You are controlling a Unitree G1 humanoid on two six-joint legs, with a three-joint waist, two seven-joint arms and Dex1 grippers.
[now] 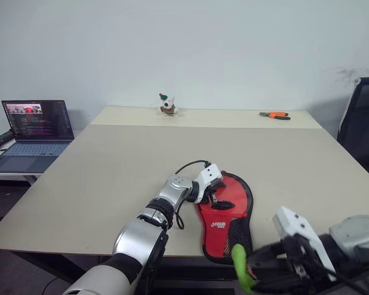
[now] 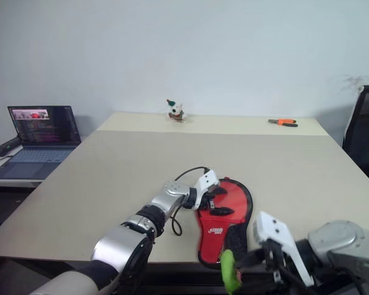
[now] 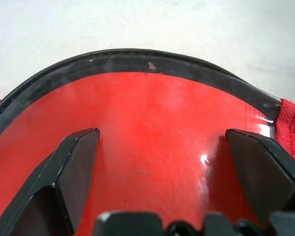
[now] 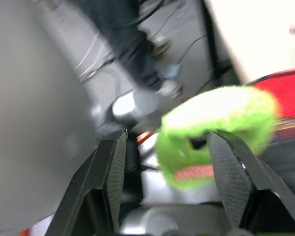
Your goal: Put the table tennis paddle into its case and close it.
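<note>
Left eye view: case (image 1: 229, 215) flat on the beige tabletop (image 1: 111, 172) near its front edge, red panel up, white lettering and black mesh toward the near end. Left gripper (image 1: 219, 192) resting over the rounded far part of the case, jaws spread wide, clamped on nothing. Left wrist view: glossy red face (image 3: 152, 147) between the two black fingers (image 3: 76, 162), bordered by a black rim, with red fabric peeking out at either side; cannot tell whether that face is the table tennis paddle or the pouch panel.

Right gripper (image 1: 264, 264) low at the front edge of the tabletop, just beside the narrow end of the case. Fuzzy green plush charm between and beyond its jaws in the right wrist view; jaws apart, not pinching the charm, though contact on one side cannot be ruled out.

Farther off: small figurine (image 1: 167, 105) and orange-handled pliers (image 1: 275, 115) near the far edge, open laptop (image 1: 37, 132) on a side desk at left, black chair (image 1: 363, 123) at right.
</note>
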